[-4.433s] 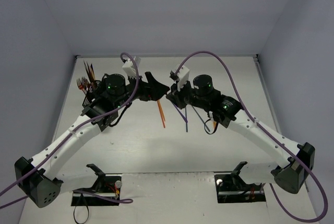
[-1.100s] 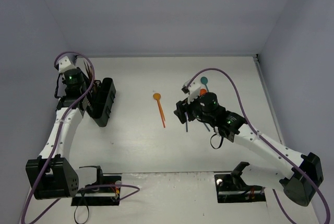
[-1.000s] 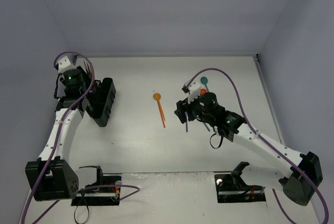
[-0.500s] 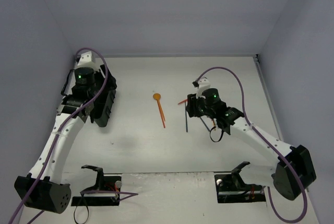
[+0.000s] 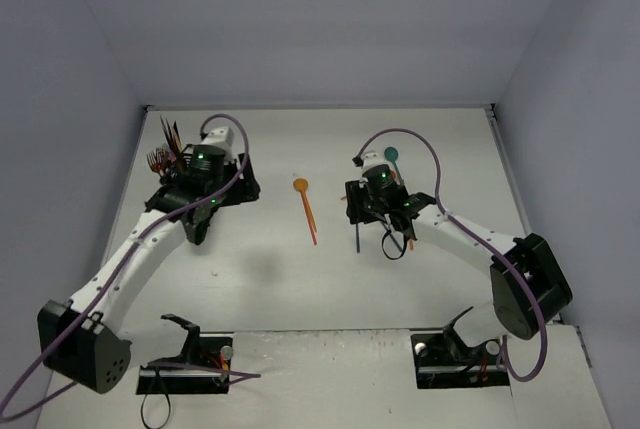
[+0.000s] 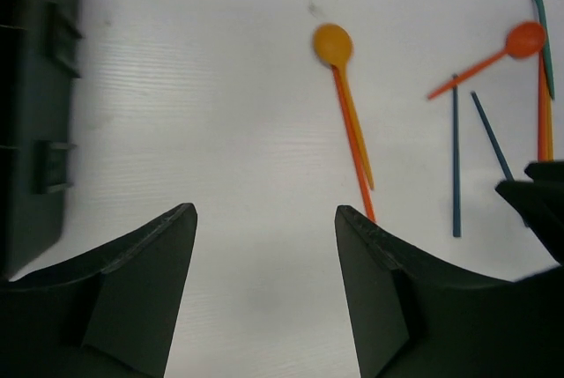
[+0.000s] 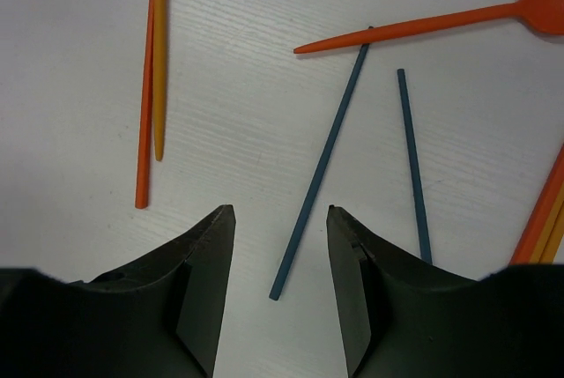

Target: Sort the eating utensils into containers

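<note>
Loose eating utensils lie mid-table: a yellow-orange spoon (image 5: 301, 187) (image 6: 334, 44) with an orange stick (image 6: 354, 153) beside it, two slim blue sticks (image 7: 322, 162) (image 7: 412, 158), an orange spoon (image 6: 523, 40) and a teal spoon (image 5: 392, 156). My right gripper (image 7: 280, 211) (image 5: 356, 211) hovers open over the blue sticks; the near end of one lies between its fingers, untouched. The black mesh caddy (image 6: 35, 131) (image 5: 192, 231) stands at the left with several utensils (image 5: 163, 154) upright in it. My left gripper (image 6: 264, 211) (image 5: 245, 187) is open and empty, just right of the caddy.
More orange handles (image 7: 545, 211) lie at the right of the pile. The left arm covers most of the caddy in the top view. Grey walls close in the table on three sides.
The left arm swung right, away from the caddy toward the table's middle, and its jaws narrowed. The right gripper shifted back over the blue sticks and its jaws opened wider.
</note>
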You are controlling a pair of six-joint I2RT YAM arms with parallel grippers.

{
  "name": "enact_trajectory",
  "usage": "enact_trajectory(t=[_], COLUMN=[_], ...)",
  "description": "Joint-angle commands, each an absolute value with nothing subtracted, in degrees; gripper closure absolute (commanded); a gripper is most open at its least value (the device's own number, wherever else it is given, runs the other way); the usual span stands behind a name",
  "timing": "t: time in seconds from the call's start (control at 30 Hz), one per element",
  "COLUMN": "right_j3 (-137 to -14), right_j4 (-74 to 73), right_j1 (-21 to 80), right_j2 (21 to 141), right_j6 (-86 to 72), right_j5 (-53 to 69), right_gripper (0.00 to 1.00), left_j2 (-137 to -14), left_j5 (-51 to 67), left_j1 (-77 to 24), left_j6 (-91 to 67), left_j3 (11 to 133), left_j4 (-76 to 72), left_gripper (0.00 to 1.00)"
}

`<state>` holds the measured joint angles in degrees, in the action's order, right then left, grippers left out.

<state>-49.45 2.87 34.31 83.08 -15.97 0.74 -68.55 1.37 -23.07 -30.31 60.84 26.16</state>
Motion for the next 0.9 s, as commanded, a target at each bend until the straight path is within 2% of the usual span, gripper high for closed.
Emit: enact_trajectory(t=[0.0, 0.37, 0.5, 0.87], right_j3=[-47.70, -43.42, -43.15, -43.07], right_j4=[4.58, 2.69, 2.64, 2.81], right_j1=[32.24, 29.33, 29.16, 29.09], right_j2=[77.96, 69.47, 68.43, 69.78], right_j6=[-19.73, -19.54, -19.49, -18.47], right_j5=[-5.28, -6.27, -4.89, -4.04], right_gripper=[0.56, 0.55, 0.54, 0.54], left_j2=[-78.67, -105.23, -109.92, -116.07], left_j5=[-4.46, -11.80, -12.43, -13.19], left_j1=[-29.30, -34.01, -34.06, -36.03], left_j6=[-36.86, -44.05, -44.93, -45.26], left_j3=[68.19, 86.31, 89.09, 91.67], left_j4=[20.61, 23.13, 24.41, 24.43], left_gripper=[0.39, 0.40, 0.40, 0.54])
